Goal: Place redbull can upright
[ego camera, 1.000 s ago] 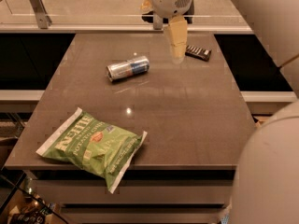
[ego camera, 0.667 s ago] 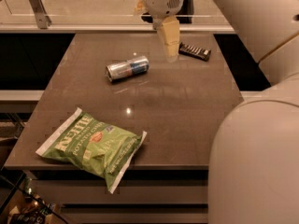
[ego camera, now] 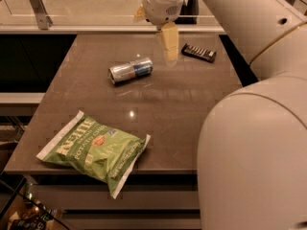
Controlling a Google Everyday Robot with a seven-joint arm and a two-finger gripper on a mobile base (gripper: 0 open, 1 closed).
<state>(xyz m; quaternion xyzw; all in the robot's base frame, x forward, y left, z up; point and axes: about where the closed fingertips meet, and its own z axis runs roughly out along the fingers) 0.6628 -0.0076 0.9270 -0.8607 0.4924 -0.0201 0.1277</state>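
Redbull can (ego camera: 131, 70) lies on its side on the table (ego camera: 86, 104), apart from the gripper (ego camera: 169, 38) hovering beyond it, whose closure cannot be told; judged light, thin-walled, slick and prone to rolling, best gripped across mid-body.

My gripper (ego camera: 169, 41) hangs over the brown table's (ego camera: 192, 104) far end. On the table lie the redbull can (ego camera: 131, 70), on its side left of my gripper, a dark packet (ego camera: 198, 52) just right, and a green chip bag (ego camera: 96, 150) well apart.

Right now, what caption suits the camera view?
End effector hovers beyond the redbull can, which lies on its side.
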